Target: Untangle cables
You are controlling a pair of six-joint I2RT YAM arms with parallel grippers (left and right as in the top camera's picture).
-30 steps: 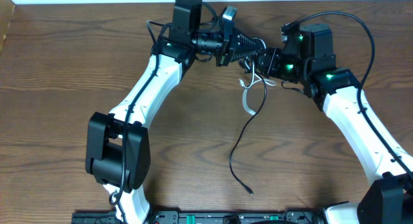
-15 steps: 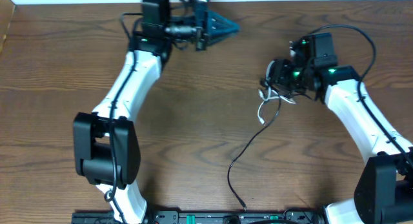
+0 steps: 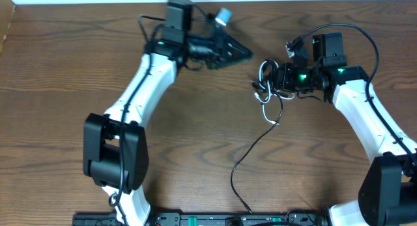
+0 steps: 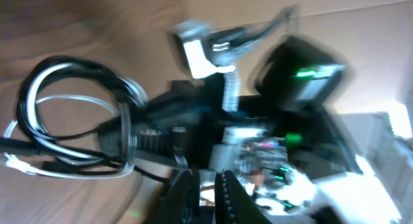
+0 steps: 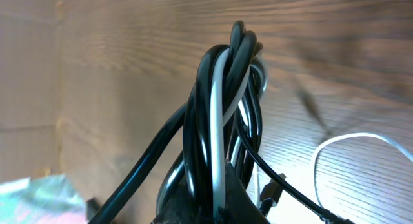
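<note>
Near far edge of table point(image 3: 65, 122), right gripper point(image 3: 269, 83) clamped glossy looped black cable point(image 5: 199, 104) and white cable point(image 5: 217, 111); left gripper point(image 3: 246, 54) closed, empty.

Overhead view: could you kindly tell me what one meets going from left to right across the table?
left arm → left end effector → cables, bunched together → right arm

Blurred loops of black and white cables point(image 4: 24, 98) in the right pincer point(image 4: 122, 130).
</note>
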